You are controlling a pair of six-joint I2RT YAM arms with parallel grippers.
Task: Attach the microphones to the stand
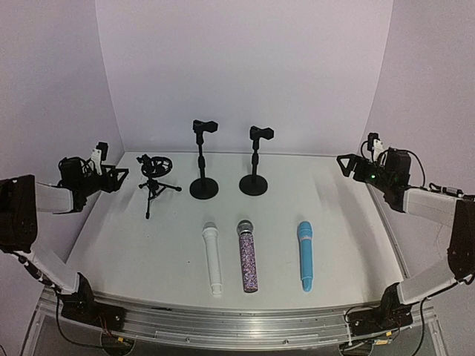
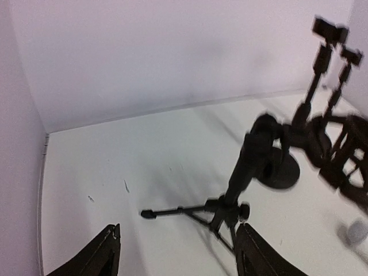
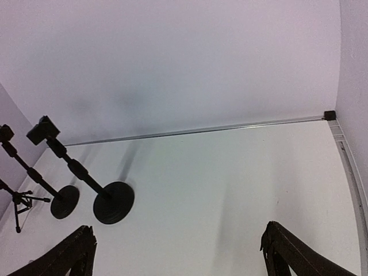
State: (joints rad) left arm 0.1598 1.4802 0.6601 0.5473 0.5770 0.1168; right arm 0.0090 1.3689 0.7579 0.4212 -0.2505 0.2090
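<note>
Just to the right of the tripod stand (image 1: 155,178) and closer to the arms, the white microphone (image 1: 213,259), the purple microphone (image 1: 247,256) and the blue microphone (image 1: 305,254) lie flat, none clipped in yet, while the left gripper (image 1: 119,179) and the right gripper (image 1: 346,165) have spread fingers and hold nothing.

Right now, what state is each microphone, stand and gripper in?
White microphone: lying flat, unattached.
Purple-glitter microphone: lying flat, unattached.
Light blue microphone: lying flat, unattached.
Tripod stand: upright, holder empty.
Left round-base stand: upright, clip empty.
Right round-base stand: upright, clip empty.
Left gripper: open, holding nothing.
Right gripper: open, holding nothing.
</note>
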